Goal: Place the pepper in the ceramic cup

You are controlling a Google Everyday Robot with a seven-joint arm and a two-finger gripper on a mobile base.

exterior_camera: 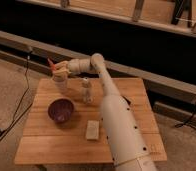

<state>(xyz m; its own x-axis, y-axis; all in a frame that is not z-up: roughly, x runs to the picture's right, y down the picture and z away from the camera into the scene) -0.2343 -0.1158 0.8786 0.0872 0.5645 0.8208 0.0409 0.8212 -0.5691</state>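
My gripper [57,68] is at the back left of the wooden table [51,145], at the end of the white arm. It is part open around the pepper [51,63], a small red-orange piece that sticks out from the fingers to the upper left. The ceramic cup [61,84], pale and cylindrical, stands upright on the table directly below the gripper. The gripper hides the cup's rim. The pepper is held just above and slightly to the left of the cup.
A tall pale shaker-like bottle [86,90] stands right of the cup. A dark purple bowl [60,110] sits in front of the cup. A pale rectangular block [92,130] lies near the table's front. Cables [21,107] run over the floor at the left.
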